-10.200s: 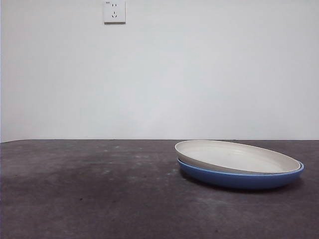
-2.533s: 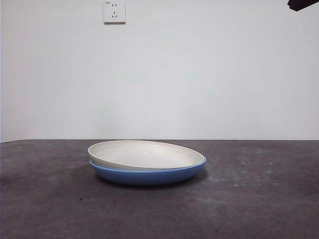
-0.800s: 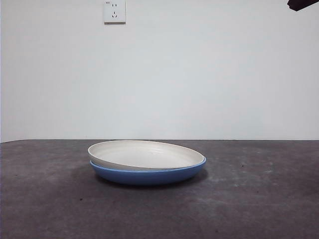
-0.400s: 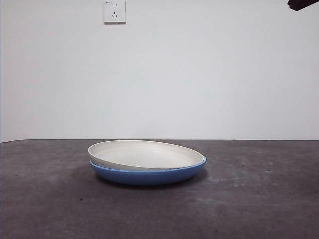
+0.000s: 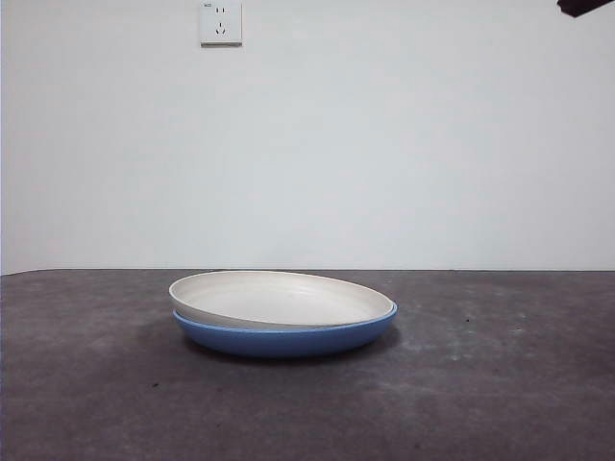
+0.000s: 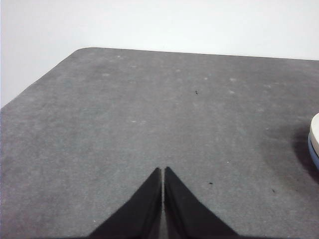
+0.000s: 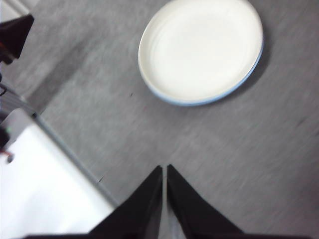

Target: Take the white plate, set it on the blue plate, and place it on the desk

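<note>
The white plate [image 5: 279, 299] lies nested in the blue plate [image 5: 284, 339] at the middle of the desk [image 5: 480, 403]. From above, the right wrist view shows the white plate [image 7: 200, 48] with only a thin crescent of the blue plate [image 7: 238, 87] along one edge. My right gripper [image 7: 164, 169] is shut, high above the desk and well apart from the plates. In the left wrist view my left gripper [image 6: 163, 171] is shut over bare desk [image 6: 149, 114], and just a sliver of the white plate [image 6: 315, 133] shows at the frame's edge.
A wall socket [image 5: 220, 22] sits high on the white wall. One arm's black tip [image 5: 584, 7] shows in the front view's top right corner. The right wrist view takes in the desk edge [image 7: 75, 162] and pale floor [image 7: 40, 189] beyond it.
The stacked plates sat at the right of the desk 12.5 s ago and now rest at the middle. The black tip in the top corner has risen slightly in the last half second.
</note>
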{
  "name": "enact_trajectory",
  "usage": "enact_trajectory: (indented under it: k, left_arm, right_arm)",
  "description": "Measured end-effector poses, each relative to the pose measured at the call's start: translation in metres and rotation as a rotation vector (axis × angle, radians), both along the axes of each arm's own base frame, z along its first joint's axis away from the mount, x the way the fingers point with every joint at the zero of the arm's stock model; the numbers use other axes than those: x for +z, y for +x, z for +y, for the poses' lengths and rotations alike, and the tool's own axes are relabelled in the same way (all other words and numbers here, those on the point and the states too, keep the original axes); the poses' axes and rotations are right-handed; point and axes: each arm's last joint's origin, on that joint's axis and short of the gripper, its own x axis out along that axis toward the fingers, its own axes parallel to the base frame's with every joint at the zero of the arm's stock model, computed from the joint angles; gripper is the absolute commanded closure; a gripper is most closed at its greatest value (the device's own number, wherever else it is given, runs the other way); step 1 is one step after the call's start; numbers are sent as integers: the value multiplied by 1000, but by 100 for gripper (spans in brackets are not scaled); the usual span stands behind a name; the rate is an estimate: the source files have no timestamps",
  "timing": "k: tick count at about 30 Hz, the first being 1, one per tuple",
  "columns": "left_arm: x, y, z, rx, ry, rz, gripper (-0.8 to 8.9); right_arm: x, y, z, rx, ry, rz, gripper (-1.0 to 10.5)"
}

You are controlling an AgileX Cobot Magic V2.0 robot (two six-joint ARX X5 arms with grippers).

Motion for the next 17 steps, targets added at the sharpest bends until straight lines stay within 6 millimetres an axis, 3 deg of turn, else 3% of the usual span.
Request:
enact_trajectory:
  k: [9, 13, 17]
  left_arm:
    - [0, 0, 0, 0, 0, 0, 804]
    - [0, 0, 0, 0, 0, 0, 804]
    - [0, 0, 0, 0, 0, 0, 804]
  right_arm:
    - [22, -5, -38, -241, 54, -442, 938]
    - [6, -12, -53, -356, 33, -605, 938]
    - [-27, -15, -62, -449, 4, -725, 938]
